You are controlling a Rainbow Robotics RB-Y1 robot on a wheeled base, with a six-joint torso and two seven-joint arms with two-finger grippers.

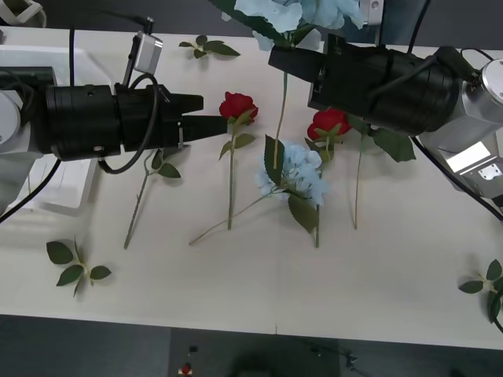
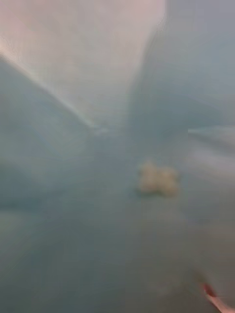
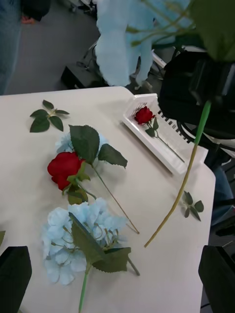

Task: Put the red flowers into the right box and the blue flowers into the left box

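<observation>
On the near table you still had roses (image 1: 236, 105) and two blue flowers (image 1: 295, 174) to sort, left gripper (image 1: 208, 122) released beside them, while farther off your right gripper (image 1: 277, 56) clenched a raised blue stem (image 1: 280, 118).

Lab-like room: white table (image 1: 236, 283), grey floor (image 3: 54, 54), cables (image 1: 47, 188).
</observation>
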